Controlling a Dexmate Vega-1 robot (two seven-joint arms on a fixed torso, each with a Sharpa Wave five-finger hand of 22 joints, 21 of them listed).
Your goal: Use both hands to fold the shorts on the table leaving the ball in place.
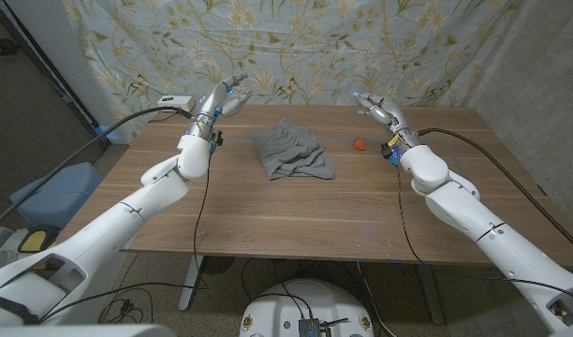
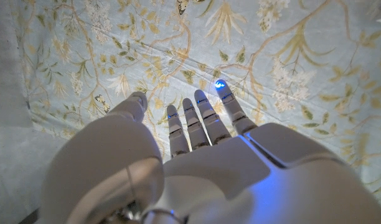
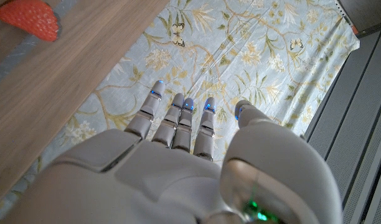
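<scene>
Grey shorts (image 1: 292, 152), seemingly crumpled.

Red ball (image 1: 359, 143) lies just beside shorts (image 1: 292, 150).

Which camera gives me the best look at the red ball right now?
The head view: it shows the whole red ball on the table, right of the grey shorts and apart from them. The right wrist view catches only part of the ball, cut off at the frame's corner. The left wrist view faces the floral backdrop instead.

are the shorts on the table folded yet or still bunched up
Bunched up. The grey shorts lie in a rumpled heap with uneven edges; both hands hover away from them.
</scene>
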